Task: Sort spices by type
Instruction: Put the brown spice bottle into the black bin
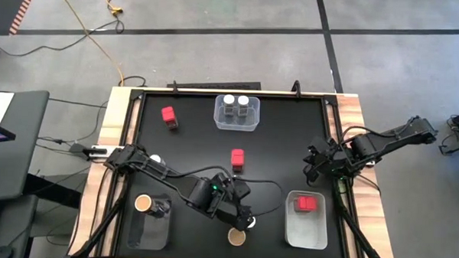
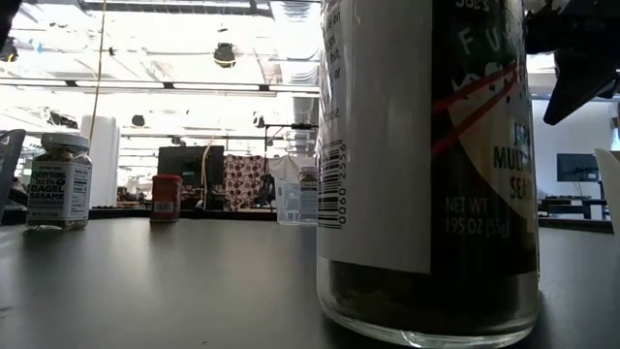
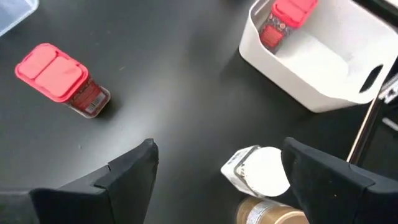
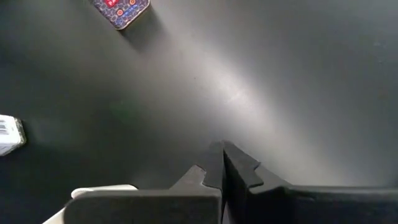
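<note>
My left gripper [image 3: 221, 148] is open near the table's near edge [image 1: 244, 214]. A white-lidded jar [image 3: 261, 172] stands below its fingers, towards one finger [image 3: 311, 171], and a tan-lidded jar [image 1: 236, 237] stands just nearer. Two red boxes [image 1: 169, 116] [image 1: 238, 158] stand on the table, and a third [image 1: 309, 202] lies in the white bin [image 1: 306, 233]. Two white-lidded jars [image 1: 239, 105] sit in the far clear bin. Another tan-lidded jar [image 1: 143, 203] sits in the near-left bin. My right gripper [image 1: 314, 164] is shut and hovers at the right side. My left gripper has its open fingers above the white-lidded jar's lid [image 3: 268, 177], coming slanting from above. The jar stands on the table. I cannot tell whether the closer finger touches it.
The far clear bin [image 1: 218, 122] sits at the far centre, the white bin at the near right and a clear bin [image 1: 151, 232] at the near left. A small white-topped thing [image 1: 156, 158] shows beside the left arm. Bare black tabletop [image 1: 282, 161] lies between the arms.
</note>
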Action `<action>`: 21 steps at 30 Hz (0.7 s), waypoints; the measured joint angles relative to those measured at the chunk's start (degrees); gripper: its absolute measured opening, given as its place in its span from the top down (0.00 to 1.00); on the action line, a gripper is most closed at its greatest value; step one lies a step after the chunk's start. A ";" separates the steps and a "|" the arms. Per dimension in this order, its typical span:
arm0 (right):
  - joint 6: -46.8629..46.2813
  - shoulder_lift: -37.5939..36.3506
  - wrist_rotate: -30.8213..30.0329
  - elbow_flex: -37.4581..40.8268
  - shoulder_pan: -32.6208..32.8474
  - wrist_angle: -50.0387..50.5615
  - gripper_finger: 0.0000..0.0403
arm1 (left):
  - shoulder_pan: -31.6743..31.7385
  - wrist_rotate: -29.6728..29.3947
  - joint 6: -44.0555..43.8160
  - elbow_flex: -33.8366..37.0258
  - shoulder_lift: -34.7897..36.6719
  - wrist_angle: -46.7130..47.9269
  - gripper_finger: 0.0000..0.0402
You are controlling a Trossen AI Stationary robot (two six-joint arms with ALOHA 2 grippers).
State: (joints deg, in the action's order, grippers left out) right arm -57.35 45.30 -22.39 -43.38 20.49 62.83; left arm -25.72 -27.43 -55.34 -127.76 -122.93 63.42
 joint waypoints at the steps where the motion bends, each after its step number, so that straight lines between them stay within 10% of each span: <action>1: -0.10 0.00 0.00 0.00 0.00 0.02 0.95 | 0.15 0.61 0.71 0.00 0.00 -0.02 0.20; 21: -3.05 0.00 1.09 -0.02 0.00 0.16 0.95 | 0.72 1.01 1.30 0.04 0.02 -0.10 0.05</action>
State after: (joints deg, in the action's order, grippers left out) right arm -60.40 45.30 -21.30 -43.40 20.49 62.99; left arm -25.00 -26.43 -54.04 -127.72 -122.91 63.32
